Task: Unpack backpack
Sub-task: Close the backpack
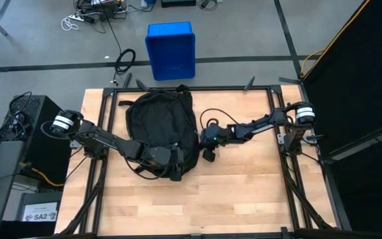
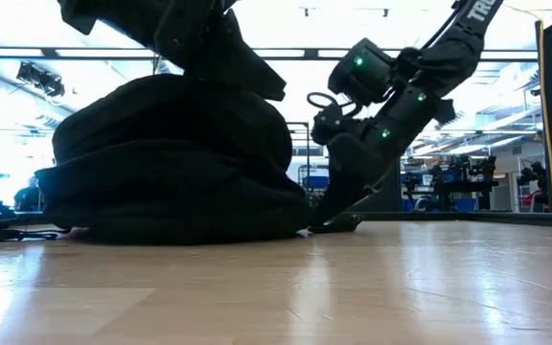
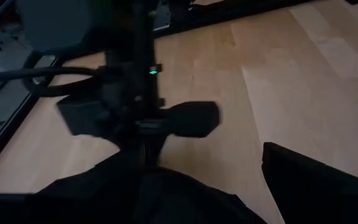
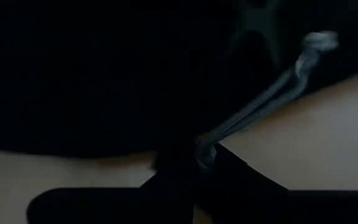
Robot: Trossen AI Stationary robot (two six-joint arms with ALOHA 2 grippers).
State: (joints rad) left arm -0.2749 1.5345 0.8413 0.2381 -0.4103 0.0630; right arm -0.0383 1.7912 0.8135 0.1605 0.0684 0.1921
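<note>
Fingers of the right gripper [image 1: 209, 154] are pressed together at the backpack's [image 1: 161, 126] right edge, low against the table; the right wrist view shows a thin metallic pull or cord [image 4: 253, 106] running from the dark fabric to their tips, so they seem to pinch it, though that is hard to confirm. The left gripper [image 1: 175, 174] rests on the near end of the backpack, fingers spread, holding nothing that can be seen.

The backpack lies flat on the left half of the wooden table [image 1: 244, 192], rounded end toward the far edge.

The step in hand looks like opening a zipper. To do it well, the right arm should draw the pull along the seam's line rather than away from the bag, keeping it low so the fabric does not bunch. The left gripper would help by pressing down or gripping the fabric, so the bag stays put instead of sliding. If the bag drags, the pinch has likely caught cloth.

The tabletop is pale wood planks in a dark metal frame. Beyond its far edge a blue bin [image 1: 170, 50] stands on the grey floor, with loose cables [image 1: 125, 60] near it. A black cabinet [image 1: 35, 133] sits beside the table's left side.
</note>
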